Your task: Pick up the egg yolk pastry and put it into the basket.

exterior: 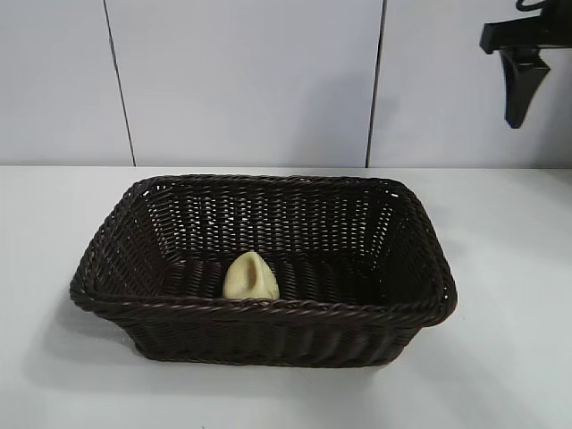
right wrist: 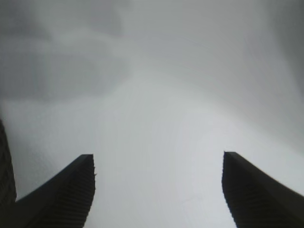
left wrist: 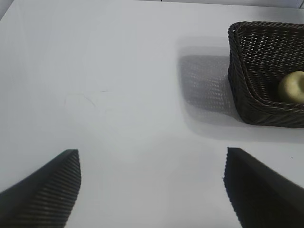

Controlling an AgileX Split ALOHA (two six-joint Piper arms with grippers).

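Egg yolk pastry (exterior: 251,277), a small pale yellow lump, lies inside the basket (exterior: 268,313), against the inner side of its near wall and a little left of the middle. We judge the placing step done: the pastry rests on the basket floor and nothing holds it.

Nearest to us is the bare white surface (exterior: 500,375). On it stands the dark brown woven basket, rectangular with sloping sides and a braided rim. Beyond the basket the surface runs to a pale panelled wall.

At the far right, high above the surface and well apart from the basket, we see the right pincer (exterior: 523,85), dark and pointing down. Its wrist view shows both fingers spread wide with only blank surface between them, so it carries nothing.

The left pincer (left wrist: 152,190) does not show in the exterior view. Its own wrist view shows its fingers wide apart and empty over bare surface, with the basket and pastry farther off to one side.

We judge that what remains is only for the right arm to settle clear of the basket; no further grasp seems needed.
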